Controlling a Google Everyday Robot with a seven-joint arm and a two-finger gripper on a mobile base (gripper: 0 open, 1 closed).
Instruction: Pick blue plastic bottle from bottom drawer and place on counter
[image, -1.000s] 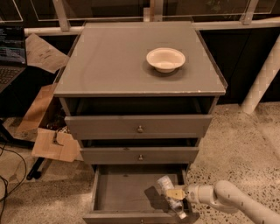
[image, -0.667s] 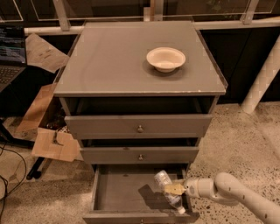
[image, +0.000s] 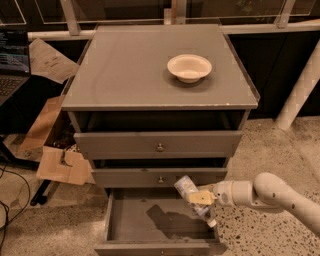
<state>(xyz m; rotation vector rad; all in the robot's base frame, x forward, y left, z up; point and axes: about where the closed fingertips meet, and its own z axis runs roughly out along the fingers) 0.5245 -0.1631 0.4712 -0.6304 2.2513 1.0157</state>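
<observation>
Now the gripper (image: 201, 198) hangs over the right side of the open bottom drawer (image: 108, 220), pinched on the middle of the blue bottle (image: 186, 188). The bottle slants, one end up-left against the middle drawer front (image: 125, 177), the other down-right. The counter (image: 125, 70) sits well above, with the bowl (image: 189, 67) on its right half. Which end carries the cap is hard to tell, and the arm (image: 280, 192) runs out of view.

White bowl (image: 189, 67), laptop (image: 12, 70), cardboard (image: 62, 165)
</observation>
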